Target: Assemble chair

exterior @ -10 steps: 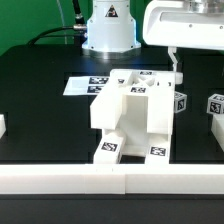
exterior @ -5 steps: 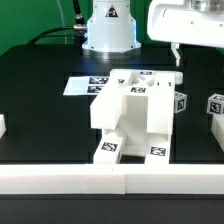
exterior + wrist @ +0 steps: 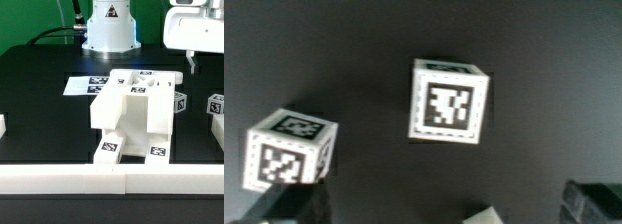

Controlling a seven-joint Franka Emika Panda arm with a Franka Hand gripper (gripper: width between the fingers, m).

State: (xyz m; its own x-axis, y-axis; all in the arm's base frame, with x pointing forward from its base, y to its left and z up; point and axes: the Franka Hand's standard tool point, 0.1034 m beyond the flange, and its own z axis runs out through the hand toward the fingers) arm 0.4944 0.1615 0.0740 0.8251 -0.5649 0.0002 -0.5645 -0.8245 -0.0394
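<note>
I hold the gripper (image 3: 190, 64), jaws spread and empty, at the exterior view's upper right; the two loose tagged blocks lie below it, toward the right edge.

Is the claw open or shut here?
Open: in the wrist view the claw has its fingertips spread wide, gripping nothing.

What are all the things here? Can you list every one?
chair: one, white, half built, middle of the table.
loose blocks: two, white with black-and-white tags, on the dark tabletop below the wrist camera.
marker board: one, white, flat, behind the chair.
wall: one, white, along the front edge.
table: one, black.
robot arm: one, white, at the back.
gripper: one, open, empty, up at the exterior view's right.
</note>
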